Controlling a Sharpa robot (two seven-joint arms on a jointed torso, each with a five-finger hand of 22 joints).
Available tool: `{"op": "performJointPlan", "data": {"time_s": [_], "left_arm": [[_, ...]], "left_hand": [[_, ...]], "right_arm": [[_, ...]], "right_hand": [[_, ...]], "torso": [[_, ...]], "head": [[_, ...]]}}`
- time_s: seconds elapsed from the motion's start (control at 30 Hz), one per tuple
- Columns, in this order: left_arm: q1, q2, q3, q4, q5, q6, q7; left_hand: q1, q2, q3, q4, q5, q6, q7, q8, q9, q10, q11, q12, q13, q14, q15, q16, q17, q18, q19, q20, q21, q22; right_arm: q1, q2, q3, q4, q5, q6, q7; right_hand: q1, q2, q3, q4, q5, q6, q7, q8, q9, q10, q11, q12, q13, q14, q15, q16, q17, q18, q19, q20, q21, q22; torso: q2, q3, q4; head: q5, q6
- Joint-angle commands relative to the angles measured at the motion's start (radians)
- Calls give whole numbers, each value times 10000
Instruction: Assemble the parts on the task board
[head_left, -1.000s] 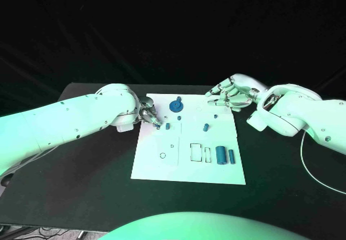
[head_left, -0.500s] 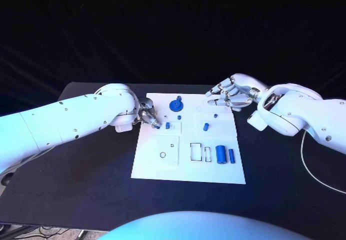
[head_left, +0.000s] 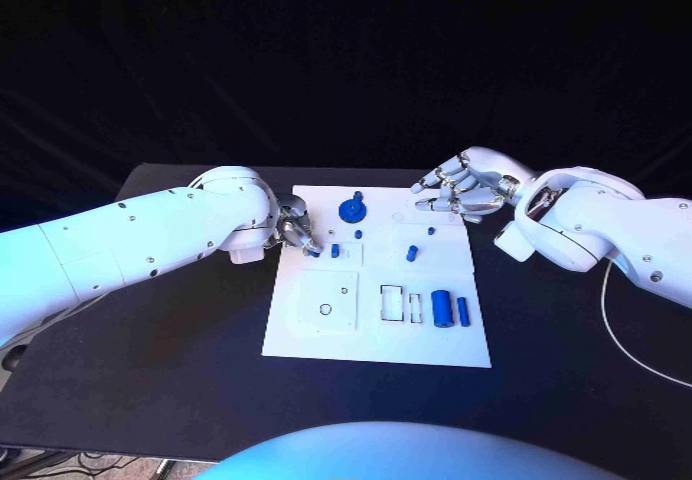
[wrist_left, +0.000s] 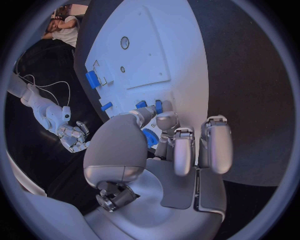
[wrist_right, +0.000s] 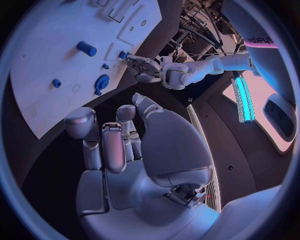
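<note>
Little has changed: the left hand (head_left: 297, 232) still pinches a small blue part (head_left: 316, 251) at the task board's (head_left: 378, 345) left edge; the right hand (head_left: 462, 190) stays empty, fingers loosely curled apart, so seating remains unfinished.

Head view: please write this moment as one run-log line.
left hand: fingers at small parts, board left edge | right hand: open, above board's far right corner

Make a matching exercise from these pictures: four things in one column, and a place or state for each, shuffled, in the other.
Things:
1. left hand
2. right hand
3. round part
4. two long parts

Places or states:
A. lie side by side near the board's near right corner
B. sits near the board's far edge
C. fingers at small parts by the board's left edge
D. hovers over the board's far right corner, holding nothing

Pairs: 1-C, 2-D, 3-B, 4-A
</note>
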Motion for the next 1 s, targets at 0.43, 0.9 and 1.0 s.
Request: {"op": "performJointPlan", "data": {"time_s": [0.43,0.9,1.0], "left_arm": [[-73,222,-55,-208,194,864,-488],[-72,327,-55,-253,202,696,-661],[-72,340,-54,-259,202,598,-684]], "left_hand": [[-1615,-208,409,-323,-29,434,-197,108,13,193,-80,184,121,1033,-124,24,2634,-107,478,-110,61,1233],[-2027,-220,-465,95,-32,651,-250,64,-59,318,-124,357,320,1033,-164,24,2634,-120,503,-150,99,1299],[-2061,-207,-568,148,-29,687,-260,60,-68,349,-133,391,361,1033,-170,24,2634,-130,521,-155,135,1341]], "right_arm": [[-9,-18,0,27,-8,127,77],[-8,-40,0,46,-3,122,77],[-8,-44,0,47,-2,121,78]], "right_hand": [[-60,24,28,11,18,79,-20,29,-9,-18,-34,14,8,483,12,-65,-2,163,-57,29,-41,-13],[-60,24,28,11,18,79,-20,29,-9,-18,-34,14,8,483,12,-65,-2,163,-57,29,-41,-13],[-60,24,28,11,18,79,-20,29,-9,-18,-34,14,8,483,12,-65,-2,163,-57,29,-41,-13]], "torso": [[2,11,-7],[6,9,-9],[1,3,-3]], "head": [[-6,-16],[-27,-14],[-36,-19]]}}
